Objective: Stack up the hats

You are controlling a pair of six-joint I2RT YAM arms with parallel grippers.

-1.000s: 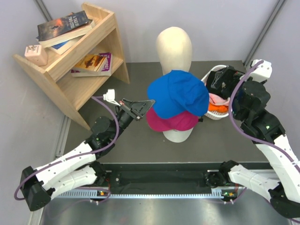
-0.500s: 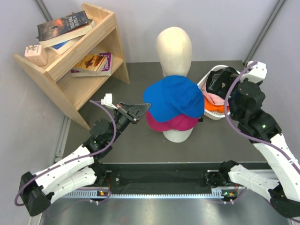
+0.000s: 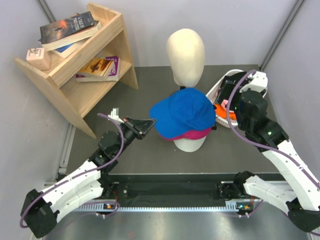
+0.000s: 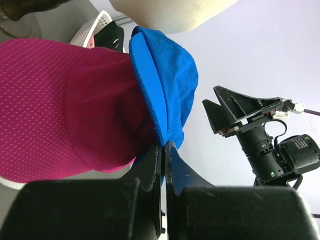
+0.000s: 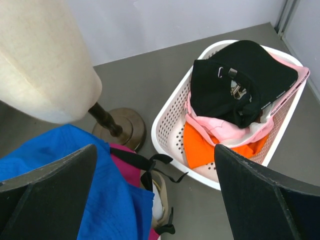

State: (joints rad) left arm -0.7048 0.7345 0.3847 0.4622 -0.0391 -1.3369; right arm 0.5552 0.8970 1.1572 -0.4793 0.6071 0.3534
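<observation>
While the left claw (image 4: 164,150) is clamped shut on the edge of the blue cap (image 3: 184,111), that cap lies over a magenta cap (image 4: 65,100) at the middle of the counter (image 3: 140,150). Off to the right, the right claw (image 5: 155,150) hangs wide open, holding nothing, above a white basket (image 5: 167,112) containing a black cap (image 5: 240,80), a pink cap (image 5: 220,131) and an orange hat (image 5: 200,146). Farthest back stands a cream mannequin head (image 3: 185,52).

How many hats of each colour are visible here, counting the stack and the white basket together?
blue hat: 1
magenta hat: 1
white hat: 1
black hat: 1
light pink hat: 1
orange hat: 1
Total: 6 in plain view; any hats lying below these are hidden.
</observation>
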